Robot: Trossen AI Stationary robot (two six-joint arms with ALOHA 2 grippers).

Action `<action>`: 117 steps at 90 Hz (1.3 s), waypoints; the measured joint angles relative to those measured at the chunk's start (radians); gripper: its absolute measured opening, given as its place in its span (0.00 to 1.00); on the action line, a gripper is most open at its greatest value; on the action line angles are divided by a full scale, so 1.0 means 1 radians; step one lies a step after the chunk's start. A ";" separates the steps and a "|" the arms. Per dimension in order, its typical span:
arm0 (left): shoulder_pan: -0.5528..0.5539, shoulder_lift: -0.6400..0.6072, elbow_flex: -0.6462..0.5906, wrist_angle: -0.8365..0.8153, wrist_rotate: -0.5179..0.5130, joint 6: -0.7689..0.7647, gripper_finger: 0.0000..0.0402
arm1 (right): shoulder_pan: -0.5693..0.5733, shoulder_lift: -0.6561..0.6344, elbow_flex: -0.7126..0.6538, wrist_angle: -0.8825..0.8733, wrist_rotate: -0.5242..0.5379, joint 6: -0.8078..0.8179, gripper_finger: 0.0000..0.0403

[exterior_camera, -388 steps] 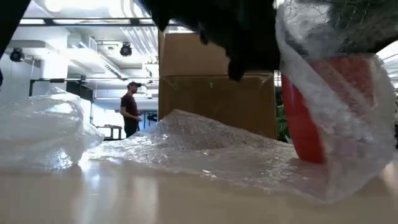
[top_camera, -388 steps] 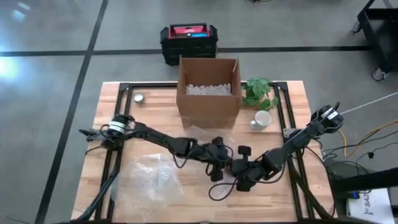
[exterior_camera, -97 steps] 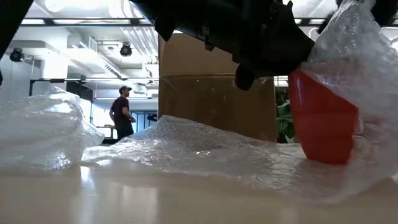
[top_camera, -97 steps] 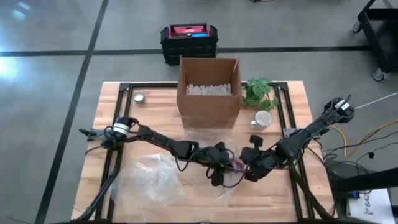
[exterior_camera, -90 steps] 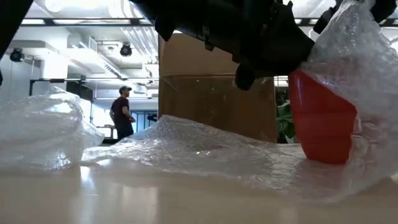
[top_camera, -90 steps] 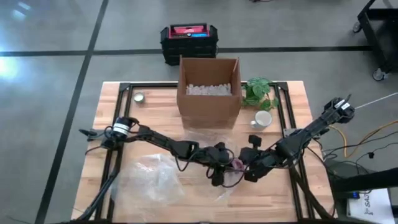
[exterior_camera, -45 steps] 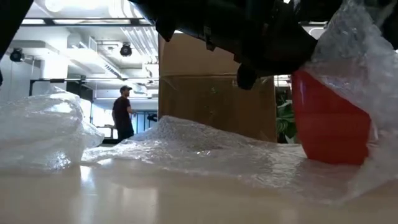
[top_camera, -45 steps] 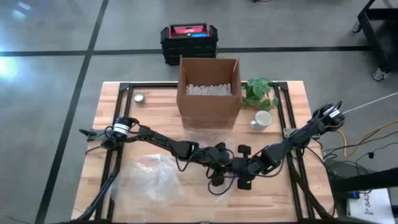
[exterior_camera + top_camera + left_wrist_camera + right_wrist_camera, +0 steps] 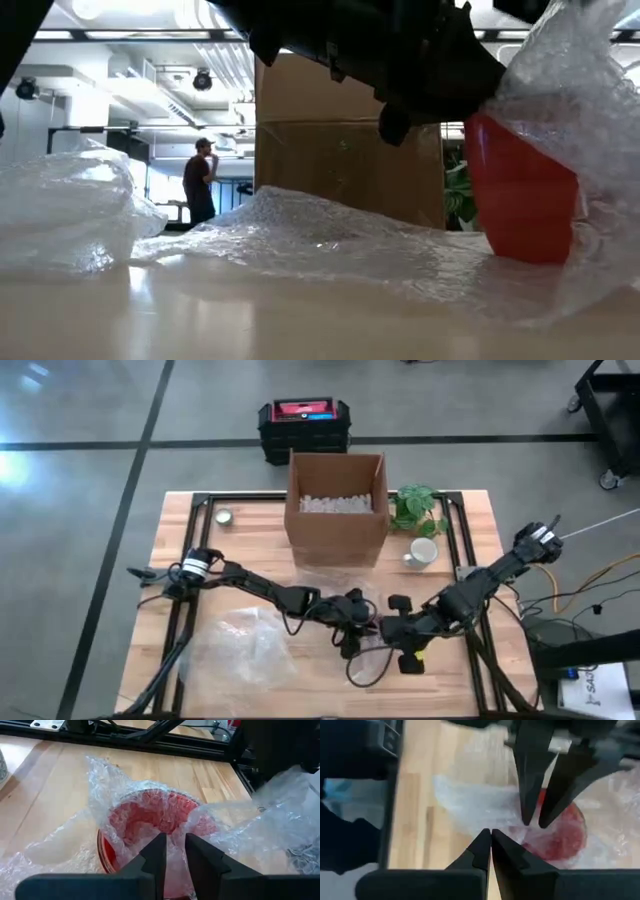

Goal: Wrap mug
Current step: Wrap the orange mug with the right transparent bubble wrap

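Red mug [image 9: 155,827] upright in front of cardboard box [image 9: 336,510], bubble wrap [image 9: 330,240] around it. Left tool [image 9: 172,851] clenched on wrap at mug rim. Right tool [image 9: 491,842] beside mug, clenched on wrap.

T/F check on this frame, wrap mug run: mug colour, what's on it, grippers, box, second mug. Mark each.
1. The mug being wrapped is blue. False: the mug is red.
2. Bubble wrap covers the red mug's mouth. True.
3. The left gripper grips the mug's wrapped rim. True.
4. The cardboard box is lying on its side. False: it stands upright, open at the top.
5. A white mug stands near the plant. True.
6. The right gripper is wide open. False: its fingers are together.
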 joint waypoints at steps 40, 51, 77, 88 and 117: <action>-0.001 0.000 0.001 0.010 0.010 0.000 0.15 | -0.092 0.057 -0.266 0.249 -0.006 0.017 0.00; -0.001 0.000 0.001 0.012 0.006 0.000 0.15 | -0.110 0.056 -0.254 0.234 -0.027 -0.005 0.00; -0.002 -0.001 -0.001 0.005 0.007 0.000 0.15 | -0.087 -0.036 -0.016 -0.121 -0.039 -0.039 0.00; -0.002 -0.001 -0.001 0.005 0.007 0.000 0.15 | -0.075 -0.049 0.014 -0.067 -0.052 -0.046 0.00; -0.002 -0.001 -0.001 0.006 0.009 0.000 0.15 | -0.065 0.028 -0.144 0.094 -0.055 -0.028 0.00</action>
